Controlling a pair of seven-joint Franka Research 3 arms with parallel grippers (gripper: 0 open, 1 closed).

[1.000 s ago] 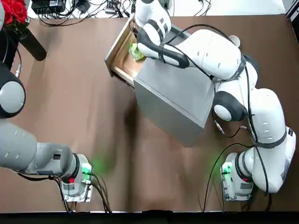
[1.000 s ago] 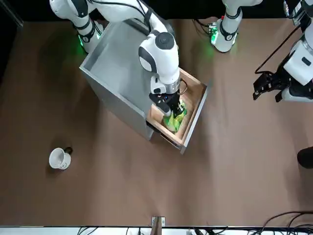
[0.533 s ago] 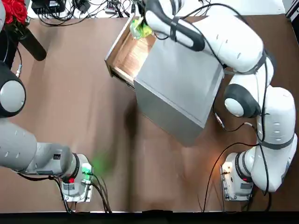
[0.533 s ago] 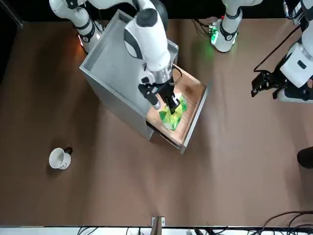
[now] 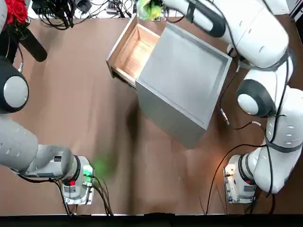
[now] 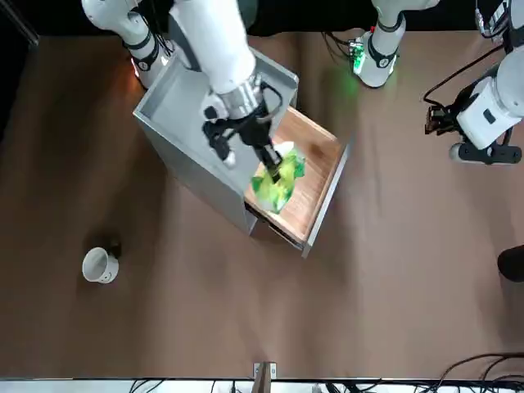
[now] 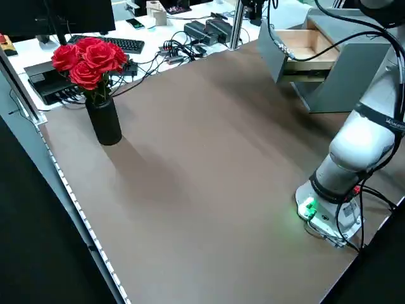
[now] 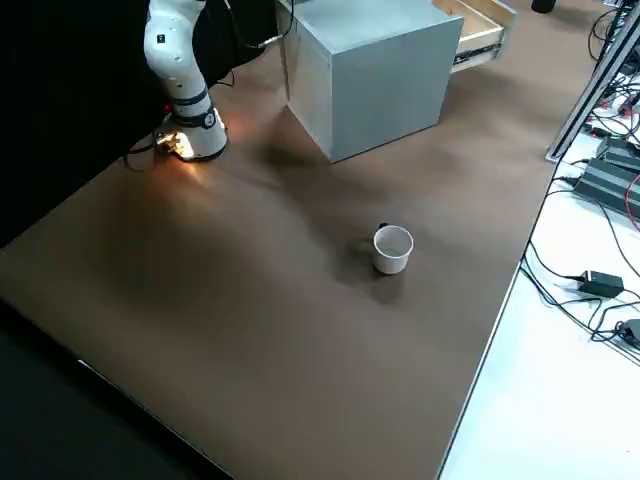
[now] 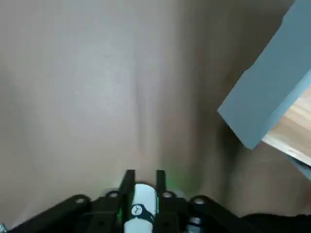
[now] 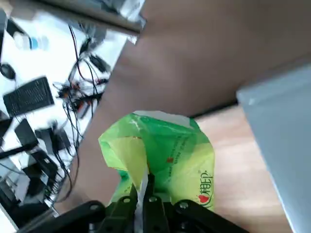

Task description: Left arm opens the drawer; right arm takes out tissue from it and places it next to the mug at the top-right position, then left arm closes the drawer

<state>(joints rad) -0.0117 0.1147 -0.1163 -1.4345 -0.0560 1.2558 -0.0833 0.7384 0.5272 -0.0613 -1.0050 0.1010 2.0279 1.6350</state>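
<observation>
The grey cabinet (image 5: 184, 85) has its light-wood drawer (image 5: 127, 52) pulled out, and the tray looks bare. My right gripper (image 6: 266, 160) hangs above the drawer, shut on a flap of the yellow-green tissue (image 6: 277, 178). In the right wrist view the tissue (image 10: 160, 155) dangles past the right gripper (image 10: 143, 187), over the wood of the drawer (image 10: 233, 160). The white mug (image 6: 100, 264) stands alone on the brown table, well away from the cabinet. My left gripper (image 6: 438, 127) is parked high off to the side, its fingers (image 9: 129, 179) close together with nothing held.
A black vase of red roses (image 7: 95, 82) stands at the table's far left corner. Cables and keyboards lie beyond the table's far edge (image 5: 71, 9). The mug (image 8: 392, 248) has open brown table all round it.
My right gripper has lifted the tissue up out of the drawer, which now shows bare wood. The left arm has barely shifted.
</observation>
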